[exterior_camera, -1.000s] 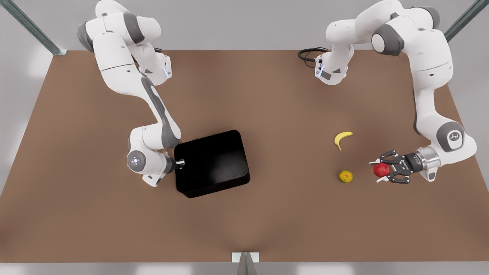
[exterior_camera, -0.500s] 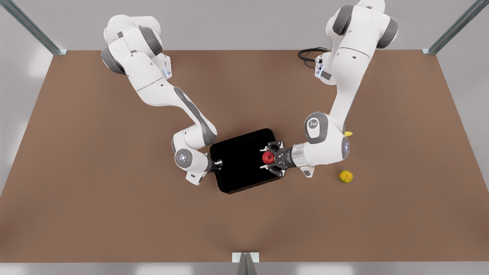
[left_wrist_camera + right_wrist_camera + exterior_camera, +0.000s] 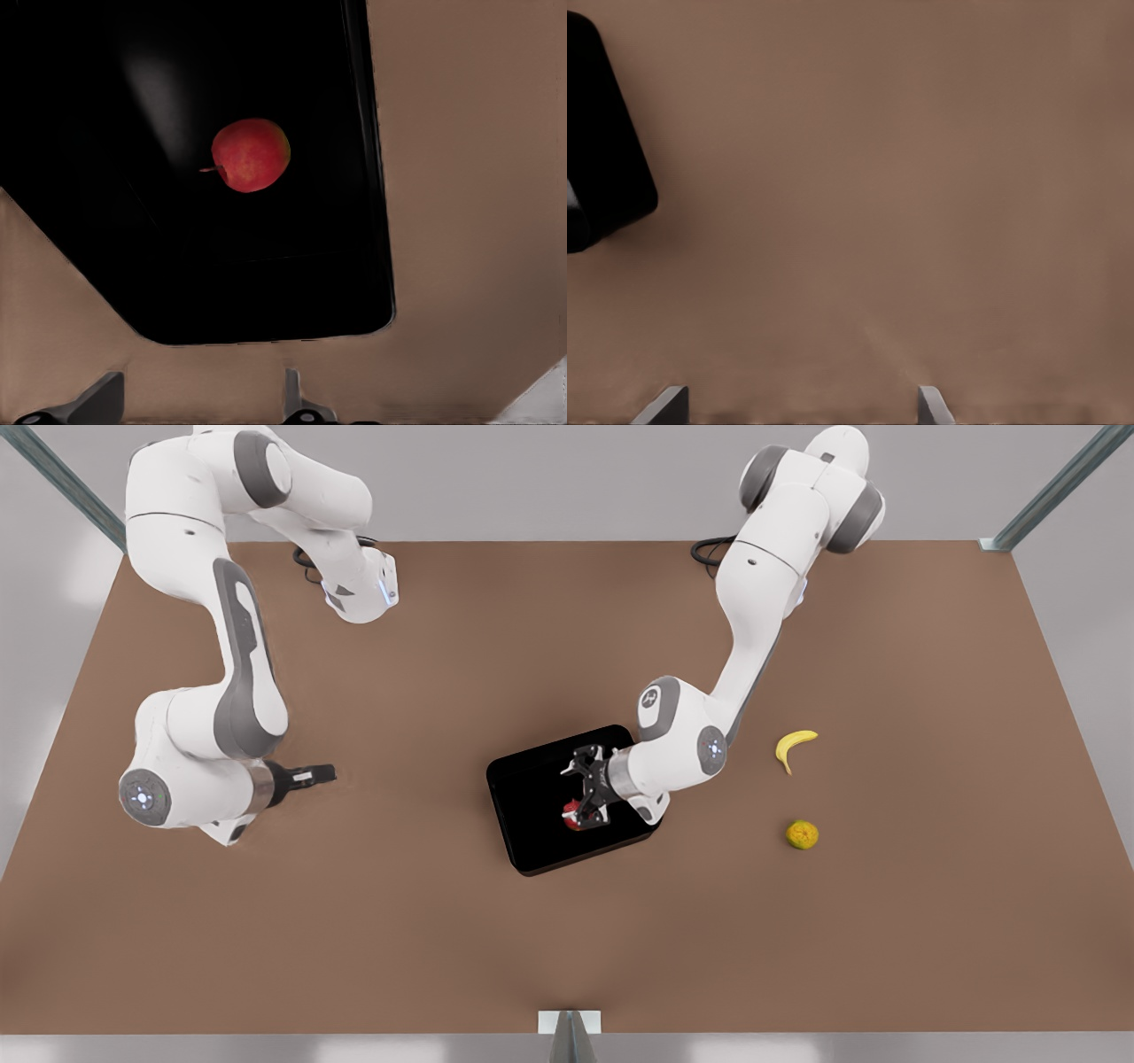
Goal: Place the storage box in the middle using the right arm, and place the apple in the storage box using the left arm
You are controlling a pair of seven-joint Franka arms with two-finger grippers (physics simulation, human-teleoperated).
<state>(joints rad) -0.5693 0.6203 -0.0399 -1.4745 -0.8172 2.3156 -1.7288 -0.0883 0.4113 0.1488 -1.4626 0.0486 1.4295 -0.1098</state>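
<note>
Apple (image 3: 572, 816) lies in the storage box (image 3: 532, 815) mid-frame under the open left hand (image 3: 585, 790), while the open right hand (image 3: 330, 774) waits at the left.

apple (image 3: 571, 816): partly hidden by left end effector (image 3: 585, 790) | storage box (image 3: 602, 150): partly hidden by left end effector

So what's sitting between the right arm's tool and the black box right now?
Nothing: in the front view only bare brown table separates the right tool from the black box, where the apple lies under the left tool.
</note>
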